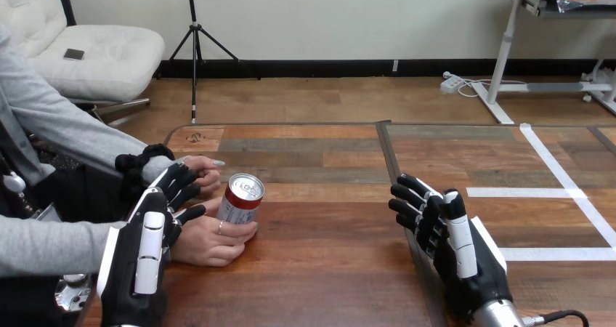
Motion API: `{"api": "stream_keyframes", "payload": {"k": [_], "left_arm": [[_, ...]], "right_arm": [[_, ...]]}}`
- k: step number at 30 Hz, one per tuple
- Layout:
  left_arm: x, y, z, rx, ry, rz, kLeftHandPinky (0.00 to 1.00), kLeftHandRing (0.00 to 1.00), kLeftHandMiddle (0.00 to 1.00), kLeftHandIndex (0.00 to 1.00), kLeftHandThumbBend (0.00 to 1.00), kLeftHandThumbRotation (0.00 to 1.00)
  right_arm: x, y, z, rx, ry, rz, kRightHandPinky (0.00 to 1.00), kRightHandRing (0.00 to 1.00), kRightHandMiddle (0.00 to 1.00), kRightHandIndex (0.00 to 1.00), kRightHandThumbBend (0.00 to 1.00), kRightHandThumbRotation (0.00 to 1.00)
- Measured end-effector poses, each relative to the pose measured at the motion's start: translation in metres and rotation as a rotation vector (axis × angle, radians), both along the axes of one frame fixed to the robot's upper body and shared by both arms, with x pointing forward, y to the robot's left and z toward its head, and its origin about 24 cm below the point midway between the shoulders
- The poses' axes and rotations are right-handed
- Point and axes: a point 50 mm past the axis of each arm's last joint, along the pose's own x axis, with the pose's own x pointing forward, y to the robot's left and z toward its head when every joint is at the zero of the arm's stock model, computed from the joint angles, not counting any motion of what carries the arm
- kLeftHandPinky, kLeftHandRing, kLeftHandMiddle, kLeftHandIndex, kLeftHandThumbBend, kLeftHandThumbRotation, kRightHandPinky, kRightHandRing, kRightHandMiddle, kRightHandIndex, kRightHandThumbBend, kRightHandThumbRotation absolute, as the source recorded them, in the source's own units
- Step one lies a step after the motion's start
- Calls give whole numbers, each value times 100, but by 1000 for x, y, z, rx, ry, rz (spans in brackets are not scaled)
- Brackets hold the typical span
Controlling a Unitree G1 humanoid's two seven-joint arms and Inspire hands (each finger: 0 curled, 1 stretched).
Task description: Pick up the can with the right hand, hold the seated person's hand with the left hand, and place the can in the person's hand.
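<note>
The can (242,198) stands roughly upright at the table's (327,283) left side, its top facing up, cradled in the person's nearer hand (211,243), whose fingers curl round it; the person's farther hand (207,173) rests just behind it; the left hand (149,232) sits against both of these, though whether it grips either I cannot tell; the right hand (454,247) is well apart at the right, fingers relaxed, grasping nothing. The handover looks complete; next, judging so, the left hand should ease away gently without jogging the can.
</note>
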Motion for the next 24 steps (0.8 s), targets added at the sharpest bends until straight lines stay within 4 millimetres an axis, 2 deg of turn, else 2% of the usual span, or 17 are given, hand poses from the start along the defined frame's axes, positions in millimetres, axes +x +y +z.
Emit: {"api": "stream_keyframes", "payload": {"k": [14, 24], "left_arm": [[2, 0, -1, -5, 3, -13, 84, 88, 89, 85, 58, 100], [3, 2, -1, -7, 2, -6, 95, 95, 94, 90, 55, 100]], "right_arm": [[2, 2, 1, 10, -6, 13, 92, 88, 88, 87, 86, 100], [2, 1, 2, 10, -16, 5, 92, 88, 88, 87, 86, 100]]}}
